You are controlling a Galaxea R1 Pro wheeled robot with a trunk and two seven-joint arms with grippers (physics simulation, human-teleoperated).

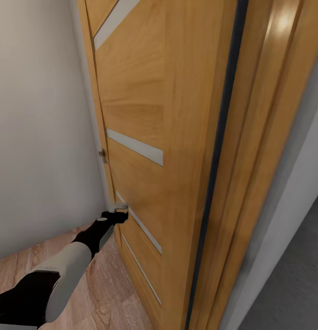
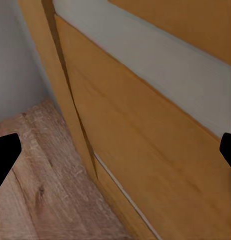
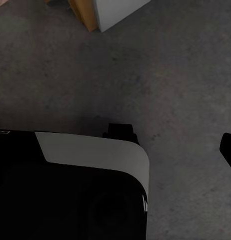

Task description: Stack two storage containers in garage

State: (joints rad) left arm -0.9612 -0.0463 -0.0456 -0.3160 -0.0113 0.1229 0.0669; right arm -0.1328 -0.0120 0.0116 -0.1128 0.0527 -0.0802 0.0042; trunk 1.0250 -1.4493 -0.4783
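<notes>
The two storage containers are out of view. My left gripper (image 1: 120,212) is held out low against the face of a wooden door (image 1: 145,114), at one of its pale grey strips. In the left wrist view the left gripper (image 2: 115,152) is open, its black fingertips (image 2: 5,156) spread wide with nothing between them and the door panel (image 2: 155,150) close ahead. My right gripper (image 3: 118,150) hangs over dark-grey concrete floor (image 3: 170,75). One of its fingertips (image 3: 229,149) sits far out at the side, so it reads as open and empty.
The door stands at a slant beside its wooden frame (image 1: 255,174). A white wall (image 1: 39,137) closes in the left side. Light wood planks (image 1: 101,293) lie under the left arm, and grey concrete (image 1: 296,284) lies beyond the frame. My own black-and-white base (image 3: 70,185) is below the right gripper.
</notes>
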